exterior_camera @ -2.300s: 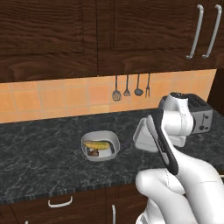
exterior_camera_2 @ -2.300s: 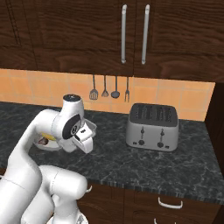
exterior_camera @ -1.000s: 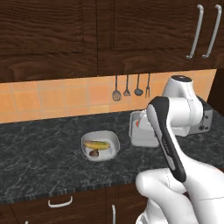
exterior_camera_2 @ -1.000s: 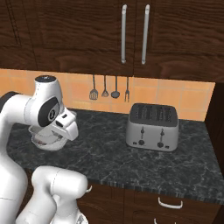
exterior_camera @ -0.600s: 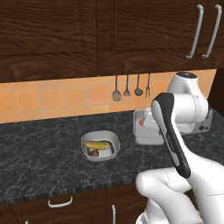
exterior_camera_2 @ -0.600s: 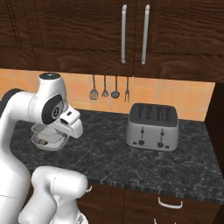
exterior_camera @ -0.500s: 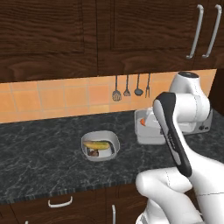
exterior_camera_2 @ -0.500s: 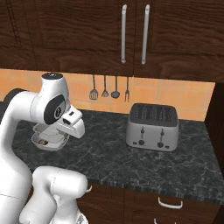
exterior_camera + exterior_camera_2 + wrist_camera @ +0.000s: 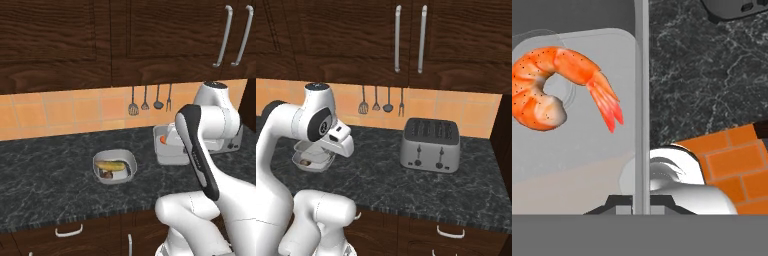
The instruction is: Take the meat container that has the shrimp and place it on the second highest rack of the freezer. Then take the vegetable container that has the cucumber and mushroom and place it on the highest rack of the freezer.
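Gripper (image 9: 641, 207) clamped on rim of meat container (image 9: 167, 147), tray lifted clear of counter (image 9: 45, 170), shrimp (image 9: 554, 87) riding inside. Vegetable container (image 9: 115, 167) untouched on counter, cucumber (image 9: 111, 165) and mushroom (image 9: 104, 174) in it. Both freezer placements left; judged early in first half

- No text, label, brand, number or sign can be read anywhere in these views, on any appliance, cabinet or container.
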